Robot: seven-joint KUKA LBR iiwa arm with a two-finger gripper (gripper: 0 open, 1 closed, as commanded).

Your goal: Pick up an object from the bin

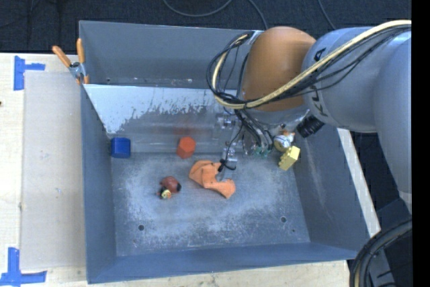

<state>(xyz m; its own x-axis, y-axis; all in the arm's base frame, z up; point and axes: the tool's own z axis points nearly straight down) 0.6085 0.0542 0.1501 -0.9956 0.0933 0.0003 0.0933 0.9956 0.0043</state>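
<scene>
Free room is lying open across the grey metal bin (201, 264) along its front wall and in both front corners. Five small things are taking up the middle band of the floor: a blue plastic cube (121, 147) near the left wall, a stubby orange cylinder (186, 146) at the foot of the back wall, a dark red and yellow lump (169, 186), an orange crumpled soft piece (211, 178) at the centre, and a yellow block by the right wall, with passable gaps between them. The grey robot arm (363, 91), with its orange cover (279, 67) and cables, is blocking the right back corner, its gripper (225, 163) hanging at the crumpled piece.
</scene>
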